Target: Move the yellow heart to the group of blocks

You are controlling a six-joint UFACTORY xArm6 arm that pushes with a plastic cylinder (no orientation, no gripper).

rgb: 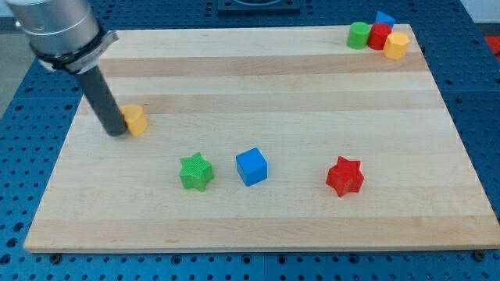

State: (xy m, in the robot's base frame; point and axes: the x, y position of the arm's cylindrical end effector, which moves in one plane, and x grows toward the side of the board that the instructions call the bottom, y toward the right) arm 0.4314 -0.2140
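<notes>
The yellow heart (135, 119) lies on the wooden board (258, 86) at the view's left. My tip (116, 133) rests on the board right against the heart's left side, touching or nearly touching it. The group of blocks sits at the view's top right corner: a green block (358, 35), a red block (380, 36), a blue block (384, 19) behind them and a yellow block (397, 45) at the right.
A green star (195, 172), a blue cube (251, 166) and a red star (344, 176) stand in a loose row across the board's lower middle. The board lies on a blue perforated table (23, 140).
</notes>
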